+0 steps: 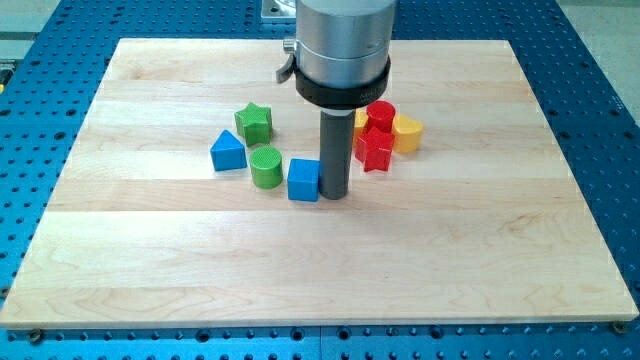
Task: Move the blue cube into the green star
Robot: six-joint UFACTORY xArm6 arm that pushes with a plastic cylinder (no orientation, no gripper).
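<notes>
One push needed: blue cube (303,180) sits near-right of green star (254,121), green cylinder (265,166) between. Tip (333,195) touches cube's right side; no fingers fitted. Cube to be steered far-left, past cylinder.

blue blocks (303,180): 2 | green blocks (265,167): 2 | red blocks (376,150): 2 | yellow blocks (406,132): 2

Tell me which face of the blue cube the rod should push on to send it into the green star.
No gripping here; the rod only pushes. My tip sits against the right face of the blue cube. The green star lies toward the view's upper left, with the green cylinder just left of the cube. Pushing on the cube's lower-right corner, aiming up-left, probably works best, though the cylinder may get nudged.
</notes>
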